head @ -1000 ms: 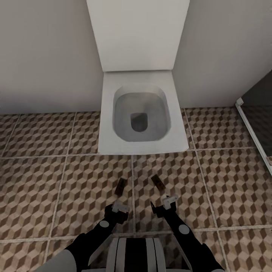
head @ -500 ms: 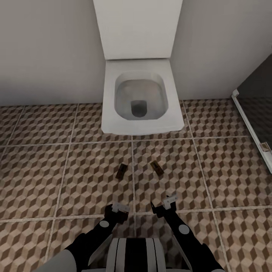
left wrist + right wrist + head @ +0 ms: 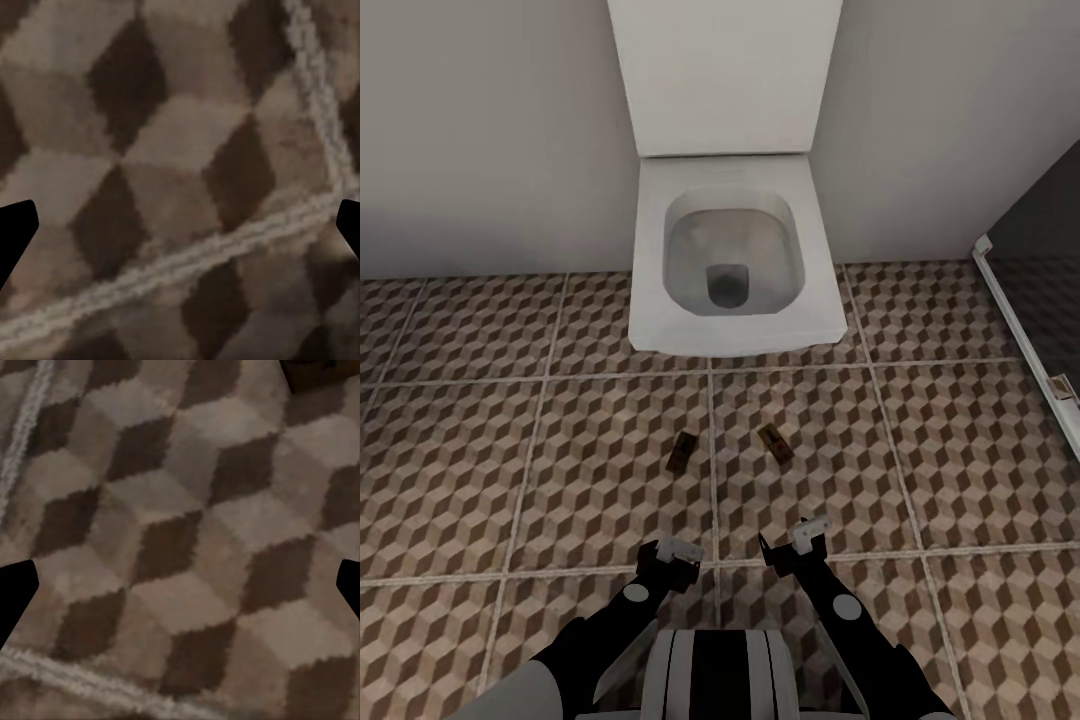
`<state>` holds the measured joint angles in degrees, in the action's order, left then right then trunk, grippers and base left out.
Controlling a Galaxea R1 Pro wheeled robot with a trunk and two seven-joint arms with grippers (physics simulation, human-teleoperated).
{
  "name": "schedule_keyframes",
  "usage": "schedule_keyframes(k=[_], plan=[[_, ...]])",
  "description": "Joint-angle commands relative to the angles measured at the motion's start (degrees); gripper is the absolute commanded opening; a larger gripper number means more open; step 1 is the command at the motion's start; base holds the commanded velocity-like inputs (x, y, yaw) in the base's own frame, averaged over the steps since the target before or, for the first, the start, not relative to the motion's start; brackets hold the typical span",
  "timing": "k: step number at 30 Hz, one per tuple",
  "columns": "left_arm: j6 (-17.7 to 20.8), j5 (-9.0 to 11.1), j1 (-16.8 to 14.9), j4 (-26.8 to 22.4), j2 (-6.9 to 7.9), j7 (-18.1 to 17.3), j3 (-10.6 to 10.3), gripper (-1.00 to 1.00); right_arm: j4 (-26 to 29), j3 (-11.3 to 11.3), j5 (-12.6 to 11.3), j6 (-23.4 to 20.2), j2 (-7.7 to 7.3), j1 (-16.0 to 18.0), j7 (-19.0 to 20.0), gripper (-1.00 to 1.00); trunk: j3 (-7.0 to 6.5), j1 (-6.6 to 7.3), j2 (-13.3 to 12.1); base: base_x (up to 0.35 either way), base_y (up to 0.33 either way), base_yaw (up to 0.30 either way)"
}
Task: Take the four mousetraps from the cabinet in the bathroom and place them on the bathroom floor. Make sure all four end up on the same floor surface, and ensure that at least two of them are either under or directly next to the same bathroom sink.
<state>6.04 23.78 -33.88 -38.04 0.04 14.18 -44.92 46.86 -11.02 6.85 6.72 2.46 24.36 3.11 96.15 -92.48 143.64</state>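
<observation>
- Cube-patterned brown-and-beige bathroom floor (image 3: 540, 470) with pale grout lines carries two small brown wooden mousetraps, one (image 3: 682, 451) left of a grout line, the other (image 3: 776, 444) right of it, apart.
- Both lie between the white square toilet (image 3: 725, 260) and the claws.
- Left claw (image 3: 672, 560) and right claw (image 3: 792, 545) hover spread wide, empty.
- No legible writing anywhere.

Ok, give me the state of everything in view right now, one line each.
Left mousetrap: flat on the bathroom floor, free of both grippers.
Right mousetrap: flat on the floor, also free.
Toilet: lid up, bowl open.
Left gripper: open, empty.
Right gripper: open, empty.
</observation>
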Motion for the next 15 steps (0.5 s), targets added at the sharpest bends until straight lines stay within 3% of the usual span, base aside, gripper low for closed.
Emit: schedule_keyframes(k=[1,15], plan=[[0.2,0.4,-0.1,-0.1,0.05,0.5,-0.3,1.00,0.0,0.1,0.6,0.1,0.02,0.0,0.1,1.00,0.03,0.01,0.0,0.000,0.000,0.000],[0.2,0.4,-0.1,-0.1,0.05,0.5,-0.3,1.00,0.0,0.1,0.6,0.1,0.03,0.0,0.1,1.00,-0.42,0.06,0.0,0.000,0.000,0.000]])
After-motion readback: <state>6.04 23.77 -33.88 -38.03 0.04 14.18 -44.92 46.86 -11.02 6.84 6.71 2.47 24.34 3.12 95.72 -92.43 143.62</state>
